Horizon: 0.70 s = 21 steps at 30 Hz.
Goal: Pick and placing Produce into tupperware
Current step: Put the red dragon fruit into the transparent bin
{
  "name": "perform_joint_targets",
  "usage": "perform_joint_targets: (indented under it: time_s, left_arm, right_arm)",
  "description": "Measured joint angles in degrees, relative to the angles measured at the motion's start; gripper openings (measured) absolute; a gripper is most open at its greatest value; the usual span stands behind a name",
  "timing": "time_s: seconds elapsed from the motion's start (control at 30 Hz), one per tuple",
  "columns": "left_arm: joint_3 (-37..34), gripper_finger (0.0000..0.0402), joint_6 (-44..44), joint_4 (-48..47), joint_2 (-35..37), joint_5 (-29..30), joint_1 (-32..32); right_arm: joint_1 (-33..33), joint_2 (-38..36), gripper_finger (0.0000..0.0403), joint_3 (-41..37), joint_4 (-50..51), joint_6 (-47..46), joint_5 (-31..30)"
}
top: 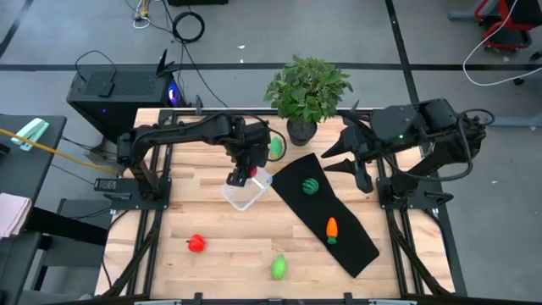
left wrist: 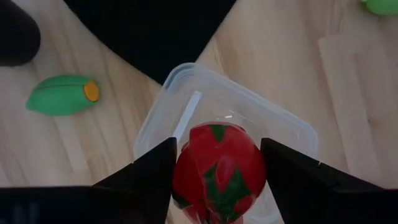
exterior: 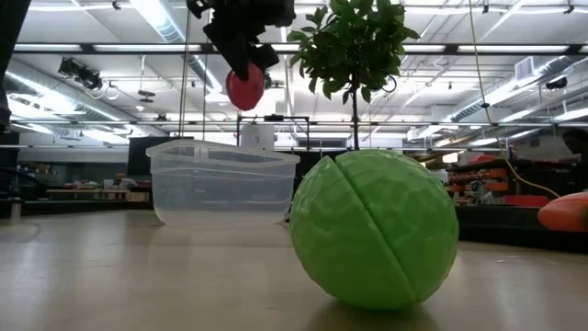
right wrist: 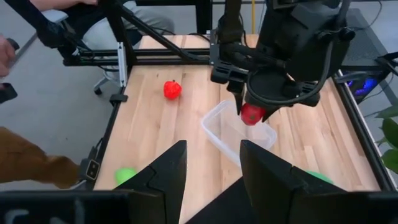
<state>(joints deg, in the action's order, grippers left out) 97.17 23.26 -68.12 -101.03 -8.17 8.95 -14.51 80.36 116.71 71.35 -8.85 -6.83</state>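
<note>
Overhead, the left gripper (left wrist: 217, 177) clamps a glossy red tomato (left wrist: 219, 171), green-topped, above the clear tupperware (left wrist: 186, 93).

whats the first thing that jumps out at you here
The left gripper holds a red toy fruit right above the clear tupperware at the table's middle. In the low view, a light green piece fills the foreground. The right gripper waits open by the potted plant.
</note>
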Motion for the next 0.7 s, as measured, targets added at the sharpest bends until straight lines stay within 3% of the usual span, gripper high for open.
perform_joint_targets:
  time_s: [0.7]
  left_arm:
    - [-15.1,0.0228,-4.7,7.3,-0.5,0.7,-0.8]
  right_arm:
    - [-2.9,0.0,0.0155,0.0,-0.3,-1.3,-0.9]
